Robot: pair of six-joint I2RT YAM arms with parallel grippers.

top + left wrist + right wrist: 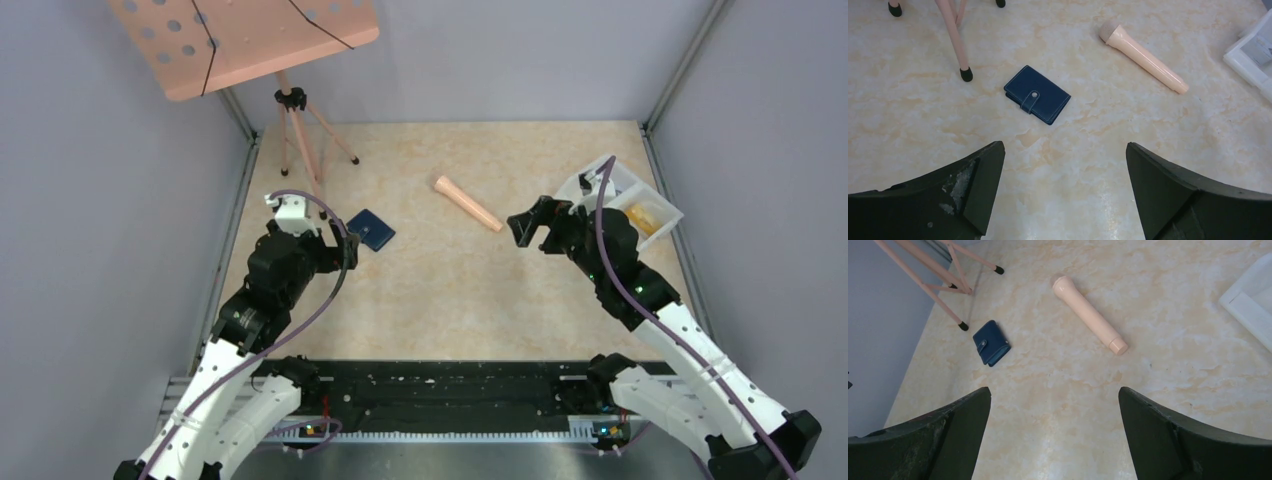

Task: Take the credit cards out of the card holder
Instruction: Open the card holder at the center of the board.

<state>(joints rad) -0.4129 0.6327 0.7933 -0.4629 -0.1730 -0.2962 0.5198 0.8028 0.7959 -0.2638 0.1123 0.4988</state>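
Note:
The card holder (371,229) is a small dark navy wallet lying flat on the marbled table, folded shut with its tab snapped over the front (1037,94). It also shows at the left of the right wrist view (991,342). The credit cards are hidden; none shows outside it. My left gripper (335,243) hovers just near-left of the holder, open, with only bare table between its fingers (1064,150). My right gripper (530,228) is far to the holder's right, also open and holding nothing (1054,390).
A peach-coloured cylinder (467,203) lies between the two grippers. A pink stand on tripod legs (292,100) rises at the back left, one foot (966,75) close to the holder. A white two-compartment tray (628,200) sits at the right edge, behind my right arm.

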